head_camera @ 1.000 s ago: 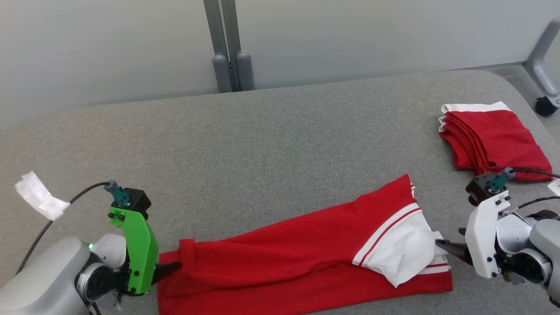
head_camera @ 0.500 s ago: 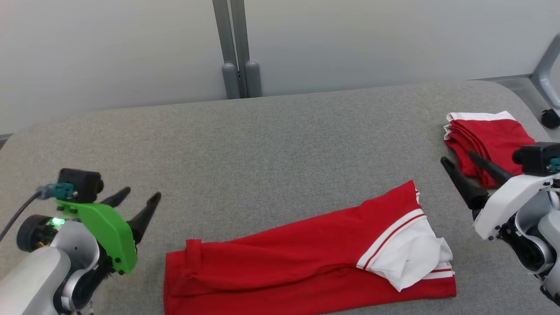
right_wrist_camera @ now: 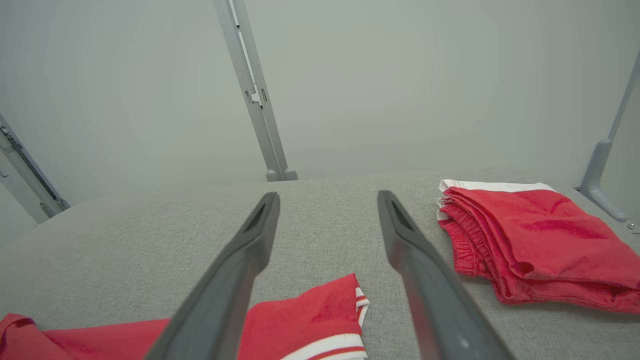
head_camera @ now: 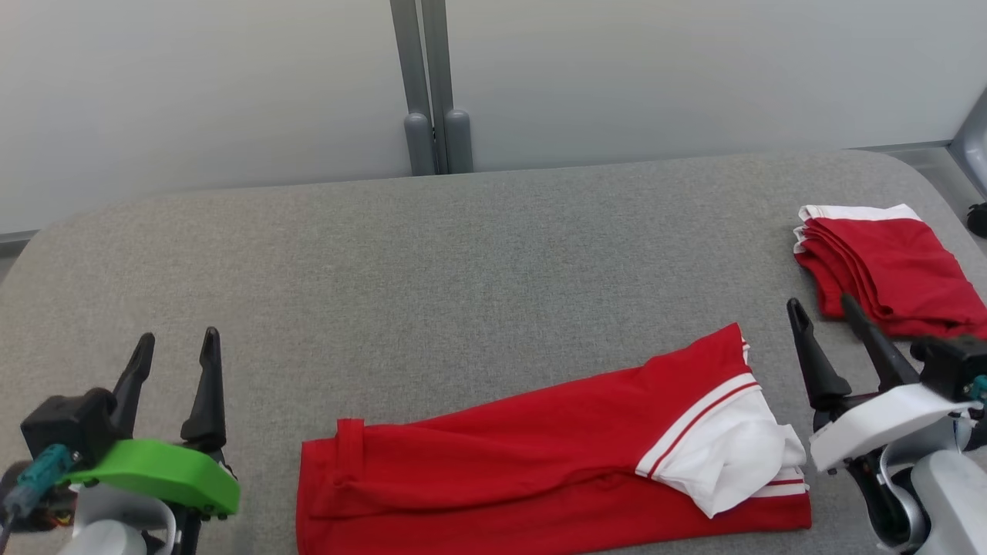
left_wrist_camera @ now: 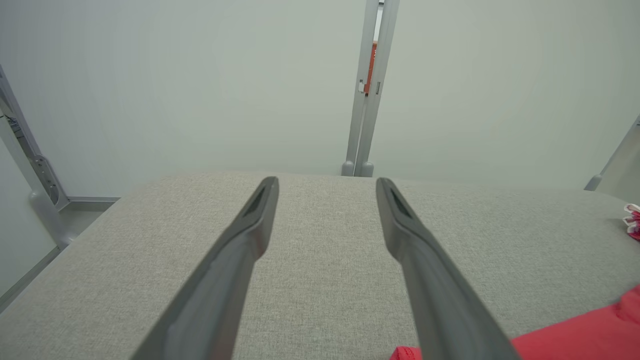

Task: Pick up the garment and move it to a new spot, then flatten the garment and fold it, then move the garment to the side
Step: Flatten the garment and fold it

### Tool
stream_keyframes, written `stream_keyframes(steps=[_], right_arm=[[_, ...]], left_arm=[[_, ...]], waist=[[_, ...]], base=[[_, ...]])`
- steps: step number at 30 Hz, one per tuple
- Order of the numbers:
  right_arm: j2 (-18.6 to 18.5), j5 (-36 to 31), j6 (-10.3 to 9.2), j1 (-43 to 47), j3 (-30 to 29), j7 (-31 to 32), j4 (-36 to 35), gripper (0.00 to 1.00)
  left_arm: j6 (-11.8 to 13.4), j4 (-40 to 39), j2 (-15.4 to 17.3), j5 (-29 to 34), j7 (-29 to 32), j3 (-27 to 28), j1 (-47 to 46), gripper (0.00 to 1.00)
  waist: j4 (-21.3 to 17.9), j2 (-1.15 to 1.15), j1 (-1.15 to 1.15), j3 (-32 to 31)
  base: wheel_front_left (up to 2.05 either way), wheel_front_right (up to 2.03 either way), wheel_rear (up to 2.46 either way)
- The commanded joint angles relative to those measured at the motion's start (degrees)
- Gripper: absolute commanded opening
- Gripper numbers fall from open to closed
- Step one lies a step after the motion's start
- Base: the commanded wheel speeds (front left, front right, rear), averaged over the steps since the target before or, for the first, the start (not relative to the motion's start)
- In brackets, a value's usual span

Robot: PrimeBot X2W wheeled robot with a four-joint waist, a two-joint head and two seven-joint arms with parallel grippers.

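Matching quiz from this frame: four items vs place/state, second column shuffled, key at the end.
Column one
1. the garment
2. second red item
3. left gripper
4. right gripper

Column two
a. folded stack, far right of the table
b. open, lower left of head view, green housing
c. long strip near the table's front edge, white sleeve on top
d. open, lower right of head view, white housing

Pairs: 1-c, 2-a, 3-b, 4-d
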Motion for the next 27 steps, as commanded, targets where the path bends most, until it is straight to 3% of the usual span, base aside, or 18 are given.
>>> stream_keyframes(steps=[1, 5, 14, 20, 27], right_arm=[[0.77, -1.81, -0.02, 1.74, -1.13, -0.23, -0.65, 1.0], [3.68, -4.84, -0.01, 5.6, -4.42, -0.31, -2.24, 1.0], [6.48, -8.42, 0.0, 8.64, -7.65, 2.32, -4.16, 1.0], [6.66, -8.9, 0.0, 6.92, -7.42, 8.47, -1.24, 1.0], [7.47, -6.61, -0.01, 2.68, -7.21, 19.91, 6.87, 1.0]], left_arm=[[0.86, -0.57, -1.26, 0.87, -0.46, 1.21, 2.36, 1.0], [1.16, -2.76, -5.35, 6.25, -0.65, 6.2, 7.26, 1.0], [-3.97, -0.79, -11.53, 13.67, -0.65, 13.11, 12.33, 1.0], [-7.11, 1.13, -13.79, 15.72, -0.66, 14.69, 10.89, 1.0], [-9.84, 3.74, -15.94, 17.41, -0.67, 14.42, 9.17, 1.0]], waist=[[-0.08, 0.0, 0.0, -0.05], [-0.14, 0.0, 0.0, -0.15], [-0.34, 0.0, 0.0, 0.53], [-0.12, 0.0, 0.0, 1.12], [1.53, 0.0, 0.0, 2.14]], base=[[0.0, 0.0, 0.0], [0.0, 0.0, 0.0], [0.0, 0.0, 0.0], [0.0, 0.0, 0.0], [0.0, 0.0, 0.0]])
